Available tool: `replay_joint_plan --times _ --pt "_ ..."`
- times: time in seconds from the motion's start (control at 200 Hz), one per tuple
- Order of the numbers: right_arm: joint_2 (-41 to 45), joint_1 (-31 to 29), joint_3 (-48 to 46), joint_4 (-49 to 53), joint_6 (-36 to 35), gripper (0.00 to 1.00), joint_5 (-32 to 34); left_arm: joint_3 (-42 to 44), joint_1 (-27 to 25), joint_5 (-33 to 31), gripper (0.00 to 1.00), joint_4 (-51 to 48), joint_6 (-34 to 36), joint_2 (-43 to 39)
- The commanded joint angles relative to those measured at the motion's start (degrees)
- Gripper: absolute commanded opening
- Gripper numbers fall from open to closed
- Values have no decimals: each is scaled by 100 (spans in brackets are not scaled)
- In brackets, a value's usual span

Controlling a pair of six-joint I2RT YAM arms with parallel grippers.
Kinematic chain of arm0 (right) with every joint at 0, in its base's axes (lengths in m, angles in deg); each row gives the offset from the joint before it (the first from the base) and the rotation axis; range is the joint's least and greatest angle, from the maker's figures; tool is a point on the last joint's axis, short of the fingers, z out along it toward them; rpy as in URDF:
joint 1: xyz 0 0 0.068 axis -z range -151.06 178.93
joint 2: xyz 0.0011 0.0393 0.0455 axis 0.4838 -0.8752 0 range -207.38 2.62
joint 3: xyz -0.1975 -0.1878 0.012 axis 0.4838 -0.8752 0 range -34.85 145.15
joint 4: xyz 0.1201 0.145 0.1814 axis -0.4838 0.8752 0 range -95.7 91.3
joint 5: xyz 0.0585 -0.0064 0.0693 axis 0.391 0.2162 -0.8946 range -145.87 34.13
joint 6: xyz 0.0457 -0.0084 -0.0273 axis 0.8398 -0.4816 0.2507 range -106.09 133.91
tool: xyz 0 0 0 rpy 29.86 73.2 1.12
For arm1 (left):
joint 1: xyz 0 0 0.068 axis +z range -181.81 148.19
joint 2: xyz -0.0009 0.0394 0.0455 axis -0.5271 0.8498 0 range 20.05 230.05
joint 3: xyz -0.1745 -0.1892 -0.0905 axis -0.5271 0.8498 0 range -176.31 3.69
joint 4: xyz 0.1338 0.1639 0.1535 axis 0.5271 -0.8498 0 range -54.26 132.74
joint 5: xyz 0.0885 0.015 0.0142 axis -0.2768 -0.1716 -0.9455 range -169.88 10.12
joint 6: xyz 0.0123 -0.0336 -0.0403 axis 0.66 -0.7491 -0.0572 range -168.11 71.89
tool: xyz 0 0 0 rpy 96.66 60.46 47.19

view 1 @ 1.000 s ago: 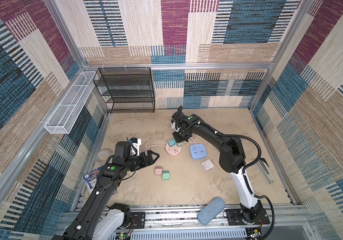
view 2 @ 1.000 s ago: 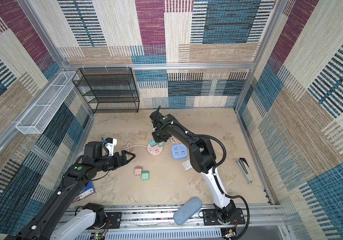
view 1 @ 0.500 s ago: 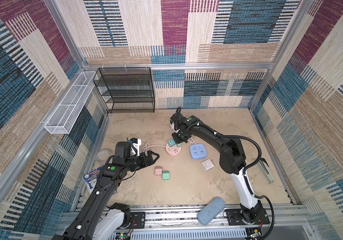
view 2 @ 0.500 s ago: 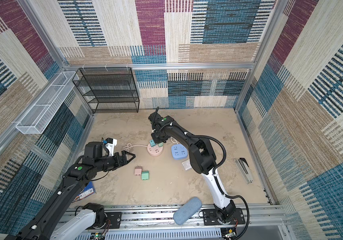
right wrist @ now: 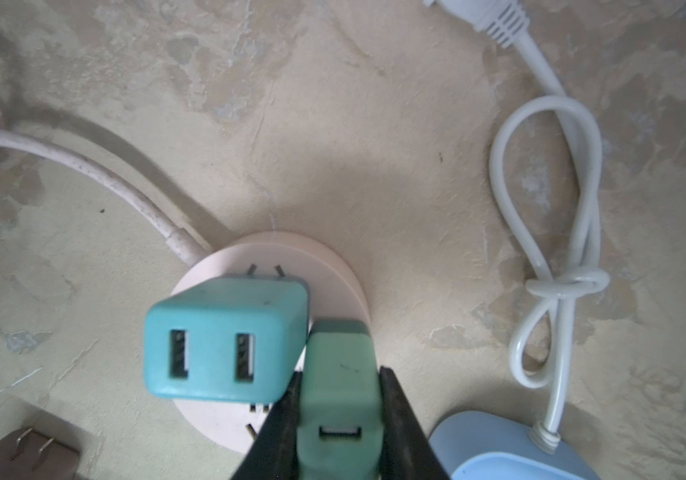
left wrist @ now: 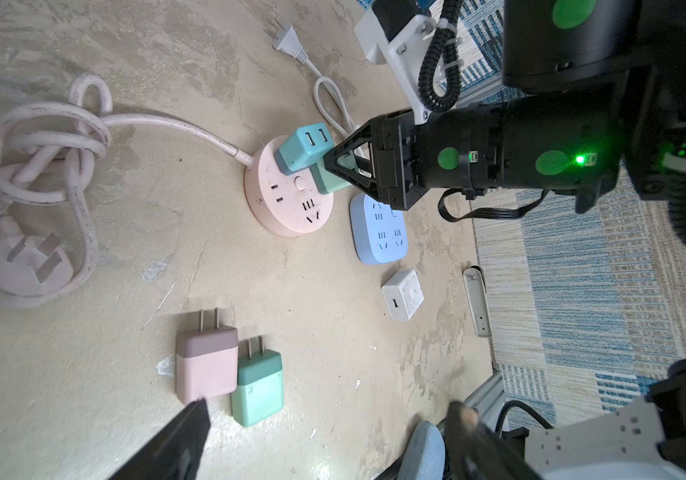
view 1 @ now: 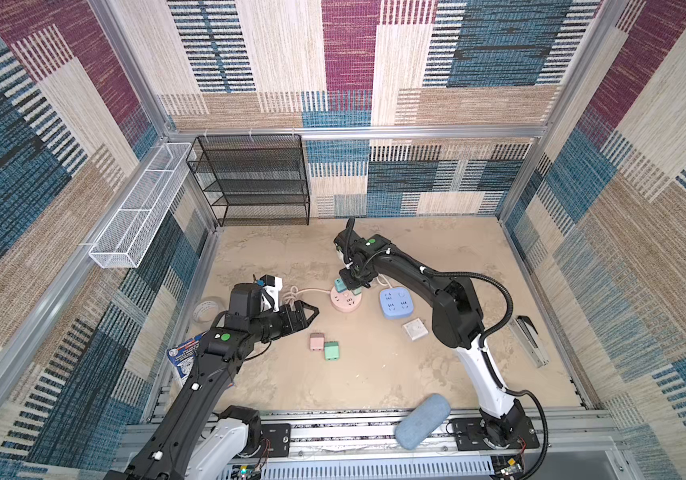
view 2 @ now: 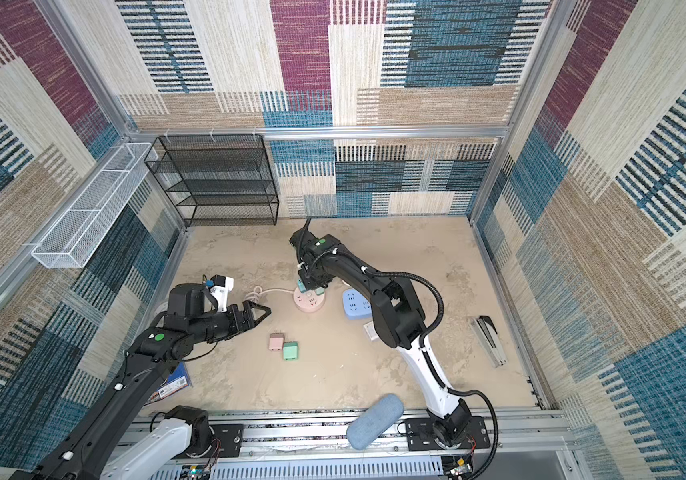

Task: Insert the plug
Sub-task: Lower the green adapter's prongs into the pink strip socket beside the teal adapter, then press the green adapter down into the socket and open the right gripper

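Clamping green plug [right wrist: 335, 415] in right gripper [right wrist: 341, 372] over pink socket [left wrist: 287, 203]. Holding left gripper [left wrist: 330, 409] wide, empty. Cannot read print on blue packet [view 1: 185, 361].

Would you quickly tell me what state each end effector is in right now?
Left end effector: open, holding nothing.
Right end effector: closed on the green charger, over the pink power strip.
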Motion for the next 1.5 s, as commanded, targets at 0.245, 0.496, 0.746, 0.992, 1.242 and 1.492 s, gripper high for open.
replay_joint_plan --times 0.245,0.496,0.746,0.992,1.242,1.492 --pt "622 -47 -272 -5 343 40 -552 14 4 44 93 97 -20 -71" --pt "810 -47 -105 35 431 44 -538 37 4 74 94 148 -34 -111" --pt "509 -42 167 -79 492 19 -860 -2 4 123 94 163 -32 -69" --pt "300 -42 52 -319 488 17 -988 10 8 114 93 146 -31 -34" --pt "460 -71 -780 -637 529 17 -1023 -33 4 76 93 86 -14 34" --pt "761 -99 -1122 -804 624 18 -931 -68 4 30 94 80 4 81"
